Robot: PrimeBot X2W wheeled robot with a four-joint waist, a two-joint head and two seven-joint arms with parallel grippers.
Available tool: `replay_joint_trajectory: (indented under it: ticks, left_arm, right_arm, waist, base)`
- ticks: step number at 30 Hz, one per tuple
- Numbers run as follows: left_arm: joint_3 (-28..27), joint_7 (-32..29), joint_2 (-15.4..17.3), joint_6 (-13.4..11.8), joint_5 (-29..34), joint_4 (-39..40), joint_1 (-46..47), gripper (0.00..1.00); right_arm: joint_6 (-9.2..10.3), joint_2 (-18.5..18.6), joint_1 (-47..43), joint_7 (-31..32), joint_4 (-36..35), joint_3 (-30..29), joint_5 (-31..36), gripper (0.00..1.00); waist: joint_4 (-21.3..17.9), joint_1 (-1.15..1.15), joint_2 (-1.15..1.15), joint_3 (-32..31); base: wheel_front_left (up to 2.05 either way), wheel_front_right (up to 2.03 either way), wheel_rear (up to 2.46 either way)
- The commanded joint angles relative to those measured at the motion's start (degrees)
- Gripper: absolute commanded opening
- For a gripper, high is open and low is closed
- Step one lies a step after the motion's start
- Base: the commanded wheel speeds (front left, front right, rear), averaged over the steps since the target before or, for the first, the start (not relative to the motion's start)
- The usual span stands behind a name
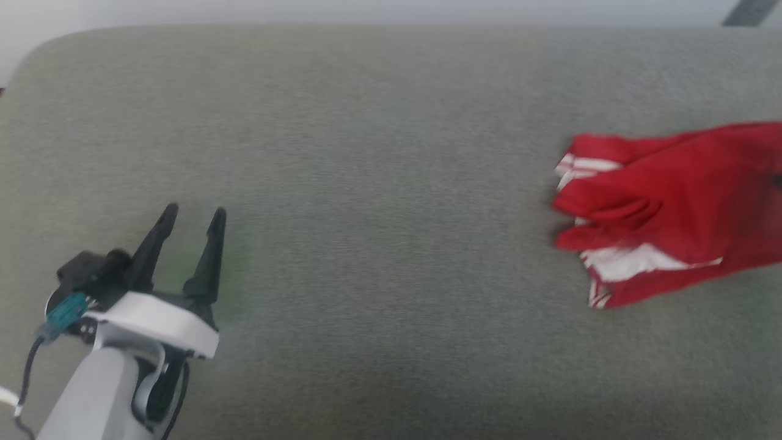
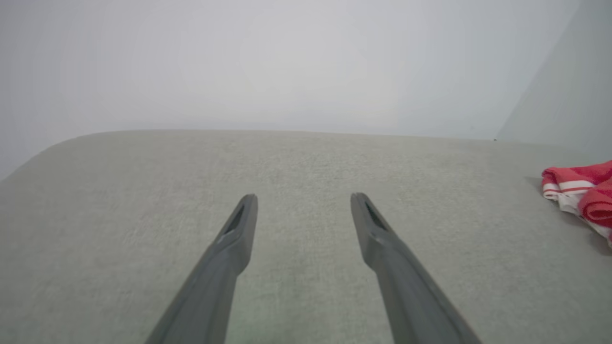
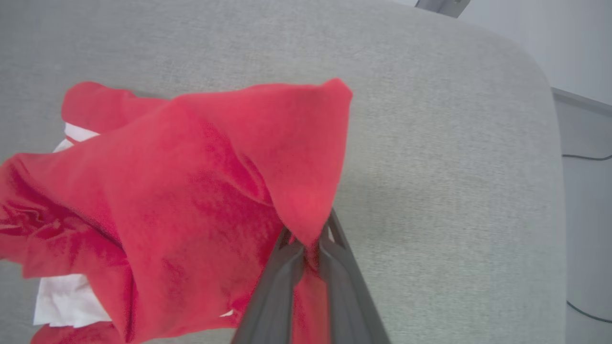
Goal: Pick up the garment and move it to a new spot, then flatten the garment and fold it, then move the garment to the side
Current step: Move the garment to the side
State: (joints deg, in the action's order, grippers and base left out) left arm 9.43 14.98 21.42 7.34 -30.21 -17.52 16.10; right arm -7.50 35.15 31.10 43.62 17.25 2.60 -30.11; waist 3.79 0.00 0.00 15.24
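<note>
Your right gripper [image 3: 308,235] has its jaws clenched on a thin fold of the shirt [image 3: 191,191], close to one red corner. The shirt lies bunched on the tabletop [image 1: 366,183], far to the right in the head view, well apart from your left gripper [image 1: 195,211], whose jaws stand released over bare cloth.

Mind the grip. It looks like a shallow pinch on little fabric, so a quick lift could pull the fold free. The crumpled bulk trails to one side of the pinch, and its weight would likely tug that way or drag along the tabletop. The tabletop's rounded end is not far off in the right wrist view, so a dropped shirt could slide over it. Your left arm is too far off to help catch.

You can read no brand, label or writing here. Only white panels and red-and-white stripes show.
</note>
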Motion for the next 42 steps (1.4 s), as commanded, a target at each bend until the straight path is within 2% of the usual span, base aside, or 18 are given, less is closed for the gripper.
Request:
replay_joint_trajectory:
  ticks: [1, 13, 22, 27, 37, 38, 40, 41, 42]
  left_arm:
    - [1.4, 0.2, 0.5, 0.1, 0.8, 0.3, 2.3, 1.00]
    - [9.7, 0.2, 3.5, 0.1, 0.4, -0.3, 12.6, 1.00]
    - [15.2, -0.1, 5.4, 0.1, 0.2, -0.1, 19.7, 1.00]
    - [17.3, -0.1, 6.3, 0.1, -0.1, -0.4, 22.9, 1.00]
    - [20.6, 0.0, 6.7, 0.1, -0.9, -1.8, 26.9, 1.00]
    - [20.7, 0.0, 6.8, 0.1, -1.1, -2.0, 27.1, 1.00]
    - [20.6, 0.1, 6.8, 0.1, -1.6, -2.5, 27.2, 1.00]
    - [20.5, 0.1, 6.9, 0.0, -1.8, -2.6, 27.2, 1.00]
    - [20.3, 0.1, 7.2, 0.0, -2.1, -2.7, 27.1, 1.00]
  right_arm:
    - [0.02, 1.3, 2.2, -1.5, 1.1, 0.0, 0.6, 0.00]
    - [0.02, 6.2, 12.2, -9.3, 9.9, 1.4, 4.7, 0.00]
    - [0.02, 8.1, 20.1, -19.4, 18.9, 0.8, 11.5, 0.00]
    - [0.02, 7.6, 23.4, -25.4, 24.1, -0.4, 17.0, 0.00]
    - [0.02, 2.9, 28.0, -33.1, 35.3, -3.9, 24.6, 0.00]
    - [0.02, 2.7, 28.5, -33.8, 36.3, -4.2, 25.4, 0.07]
    - [0.02, 1.7, 29.1, -34.8, 38.2, -5.2, 26.5, 0.48]
    - [0.02, 1.4, 29.4, -35.3, 38.9, -5.6, 27.2, 0.84]
    - [0.02, 1.1, 29.9, -35.7, 39.7, -5.8, 27.6, 1.00]
  waist:
    - [-2.9, 0.00, 0.00, 2.0]
    - [-9.8, 0.00, 0.00, 7.8]
    - [-13.9, 0.00, 0.00, 13.1]
    - [-15.0, 0.00, 0.00, 15.9]
    - [-14.3, 0.00, 0.00, 19.4]
    - [-14.2, 0.00, 0.00, 19.5]
    - [-14.0, 0.00, 0.00, 19.5]
    - [-13.9, 0.00, 0.00, 19.5]
    - [-13.8, 0.00, 0.00, 19.3]
  base:
    - [0.00, 0.00, 0.00]
    - [0.00, 0.00, 0.00]
    - [0.00, 0.00, 0.00]
    - [0.00, 0.00, 0.00]
    - [0.00, 0.00, 0.00]
    - [0.00, 0.00, 0.00]
    - [0.00, 0.00, 0.00]
    - [0.00, 0.00, 0.00]
    - [0.00, 0.00, 0.00]
